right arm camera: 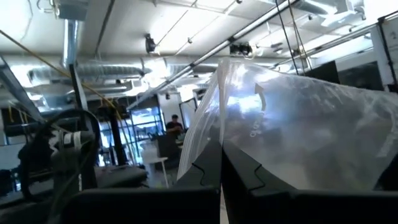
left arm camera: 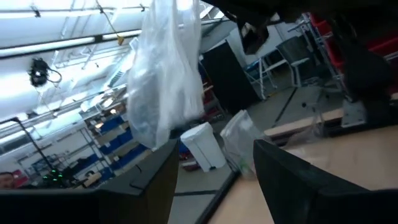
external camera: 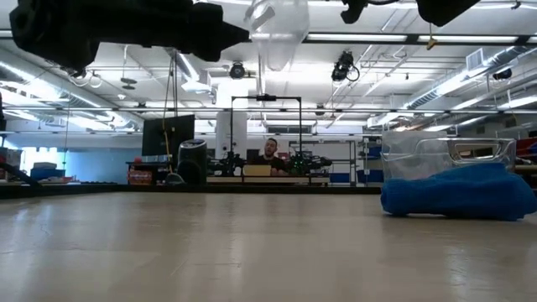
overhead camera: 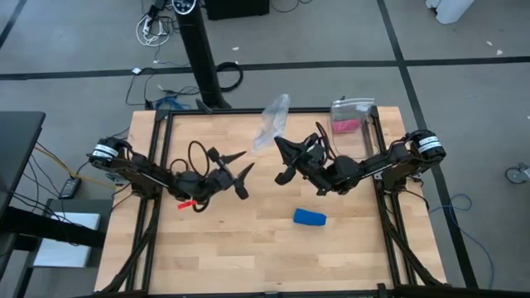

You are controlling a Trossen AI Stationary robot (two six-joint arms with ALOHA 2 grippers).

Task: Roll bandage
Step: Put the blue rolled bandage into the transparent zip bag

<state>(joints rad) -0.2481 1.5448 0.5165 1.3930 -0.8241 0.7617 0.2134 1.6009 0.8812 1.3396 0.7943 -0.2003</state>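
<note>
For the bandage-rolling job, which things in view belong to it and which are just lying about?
Belongs to the job:
- blue bandage, lying bunched on the table, untouched
- left gripper, open, empty
- right gripper, shut on the clear plastic bag, held up

Lying about:
- second clear bag with something pink inside, at the table's far right edge

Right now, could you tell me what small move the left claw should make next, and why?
Probably bring the open left claw to the hanging clear bag and close on it; the bandage lies rolled and untouched on the table near the right arm. The right claw is shut on the clear plastic bag, holding it up off the table, so only the left is free.
</note>
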